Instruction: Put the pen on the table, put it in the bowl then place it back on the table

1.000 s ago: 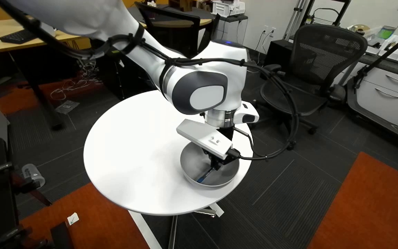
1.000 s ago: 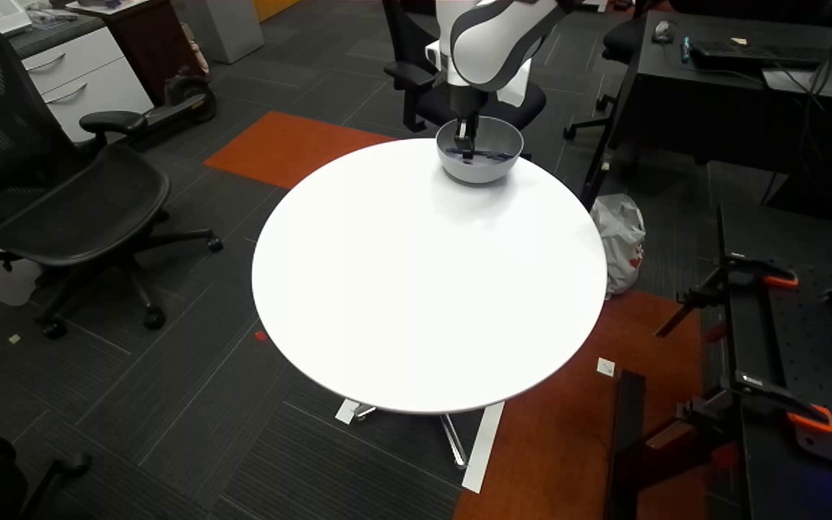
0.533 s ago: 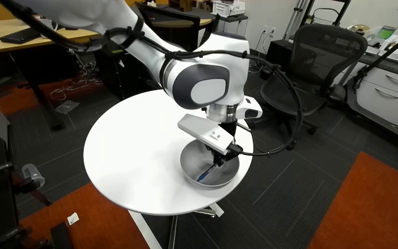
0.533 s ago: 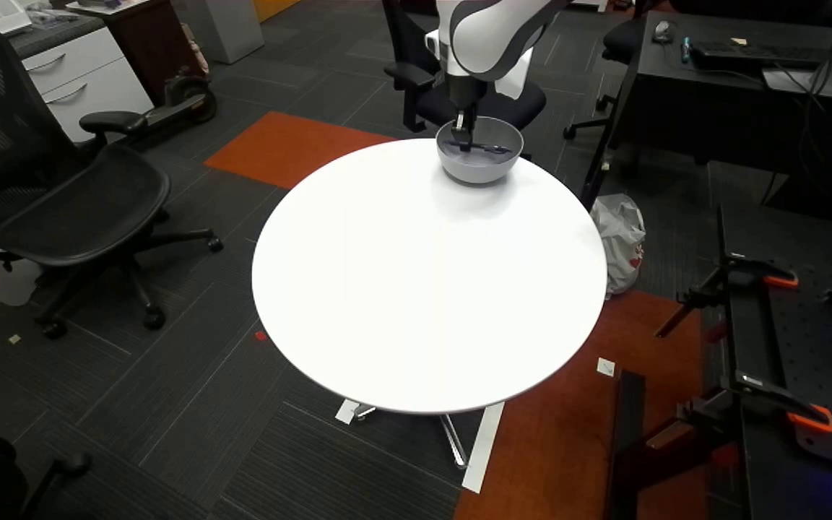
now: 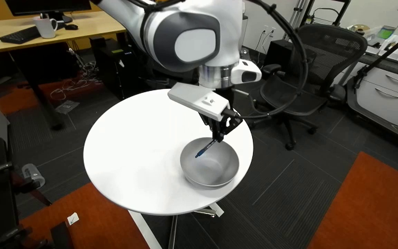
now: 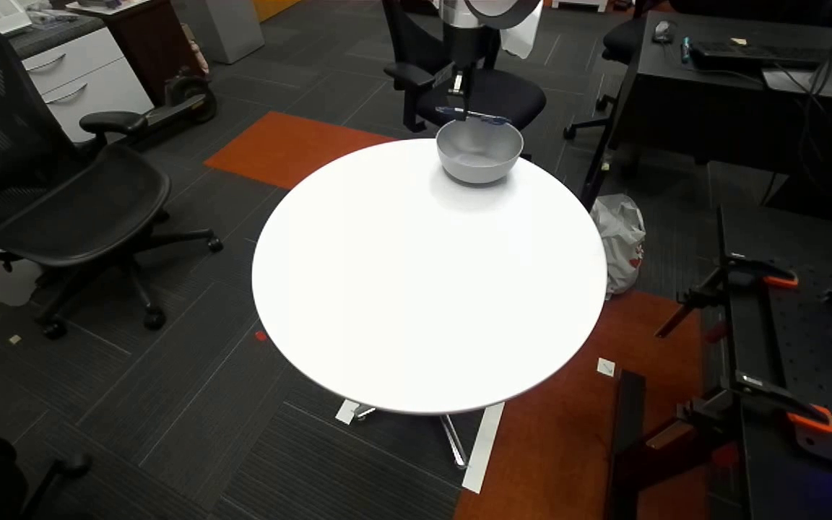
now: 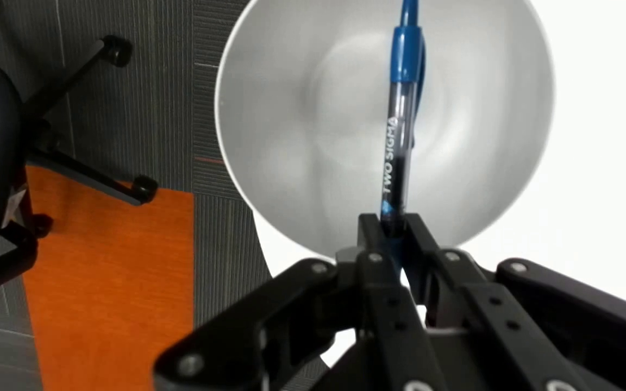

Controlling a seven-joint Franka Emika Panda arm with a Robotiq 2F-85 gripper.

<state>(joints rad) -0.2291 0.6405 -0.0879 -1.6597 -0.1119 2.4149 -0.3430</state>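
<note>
Dark carpet (image 6: 192, 404) with orange patches (image 6: 293, 152) stretches beneath the round white table (image 6: 423, 282). Slightly right of centre at the table's far edge, in an exterior view, stands the grey bowl (image 6: 479, 160). Above it hangs the gripper (image 7: 392, 224), its fingers pinching the blue pen (image 7: 401, 125) near one end; the pen juts over the bowl's opening, TWO SIGMA printed on its barrel.

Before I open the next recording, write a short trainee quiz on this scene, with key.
1. What lettering shows on the slim, clear-barrelled blue pen in the wrist view?
2. True or false: the black, two-fingered tool is shut on the pen.
3. Against the round grey bowl, the pen is (a) lying on its bottom, (b) held above it, (c) underneath it.
Key: 1. TWO SIGMA; 2. true; 3. b.
</note>
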